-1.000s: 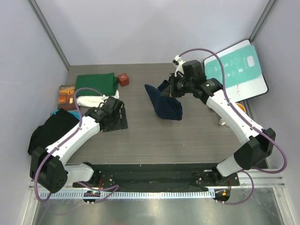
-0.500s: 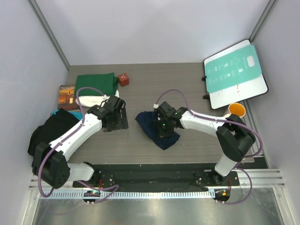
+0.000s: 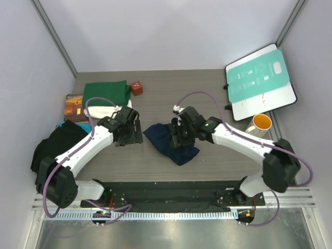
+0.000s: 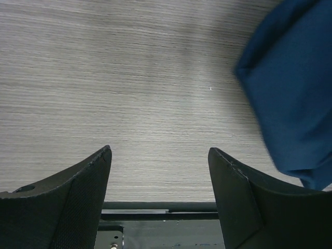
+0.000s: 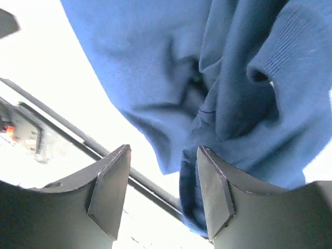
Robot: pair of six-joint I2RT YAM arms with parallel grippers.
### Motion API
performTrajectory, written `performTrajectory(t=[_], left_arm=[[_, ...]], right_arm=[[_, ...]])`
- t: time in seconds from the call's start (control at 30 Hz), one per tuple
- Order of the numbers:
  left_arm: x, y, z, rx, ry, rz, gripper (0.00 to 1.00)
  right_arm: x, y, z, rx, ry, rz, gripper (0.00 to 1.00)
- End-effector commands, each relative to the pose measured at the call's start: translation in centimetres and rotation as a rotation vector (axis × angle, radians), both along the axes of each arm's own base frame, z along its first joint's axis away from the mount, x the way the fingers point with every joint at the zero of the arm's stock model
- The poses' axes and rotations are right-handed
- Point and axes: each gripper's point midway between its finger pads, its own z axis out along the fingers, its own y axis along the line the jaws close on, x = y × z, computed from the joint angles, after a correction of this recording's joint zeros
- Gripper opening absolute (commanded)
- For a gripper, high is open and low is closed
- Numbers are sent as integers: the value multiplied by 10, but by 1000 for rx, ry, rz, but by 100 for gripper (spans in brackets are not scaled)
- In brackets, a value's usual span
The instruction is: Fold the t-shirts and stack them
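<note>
Three t-shirts are listed, inspector; where does each lie on the grey wood-grain table (image 3: 218,104)?

Clerk, by size. The crumpled navy blue cloth t-shirt (image 3: 161,140) is in the middle of the table, a shade toward 6 o'clock, and is unfolded. The folded dark green t-shirt (image 3: 106,93) sits in the 10 o'clock corner. The bundled cream-white t-shirt (image 3: 101,112) touches the green one's 6 o'clock edge.

And the pincers?

The right gripper (image 3: 178,136) is directly over the navy shirt's 3 o'clock half. Its wrist view shows the jaws parted, with blue folds under and partly between them and nothing clamped. The left gripper (image 3: 130,134) is just beside that shirt's 9 o'clock edge. Its jaws are spread wide over bare table and hold nothing.

Anything smaller?

One upright cup with an orange inside (image 3: 259,123) stands at the 3 o'clock edge.
</note>
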Motion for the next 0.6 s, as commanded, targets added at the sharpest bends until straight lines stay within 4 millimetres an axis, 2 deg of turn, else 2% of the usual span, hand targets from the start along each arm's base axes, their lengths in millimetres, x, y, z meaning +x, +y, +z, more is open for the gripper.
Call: performTrajectory(t=[0.0,0.07,0.1,0.17,0.23,0.27,0.3,0.4,0.57], left_arm=[[4,-11,-6,-61,-2,2,75],[3,-12,-8,-70,-1,0,75],[4,-13,-7,-76,-6,-1,75],[5,-13,-7,-73,-10,-6,75],[5,-13,-6,-70,-10,-8,75],[5,-13,-7,-68,-7,-11,75],[5,-14,-7,-70,-6,-11,75],[4,-14,-8,-75,-2,-10,75],[1,-12,-12,-73,2,-8,75]], right_arm=[[26,-32,73,71,-196,-61,61],[39,-55,98,103,-265,-134,62],[43,-65,104,104,-284,-158,63],[51,-82,112,87,-326,-214,64],[58,-96,104,33,-327,-259,65],[59,-97,98,20,-310,-261,65],[58,-96,84,-8,-260,-253,65],[55,-84,64,-5,-163,-232,66],[61,-74,57,37,-156,-246,66]])
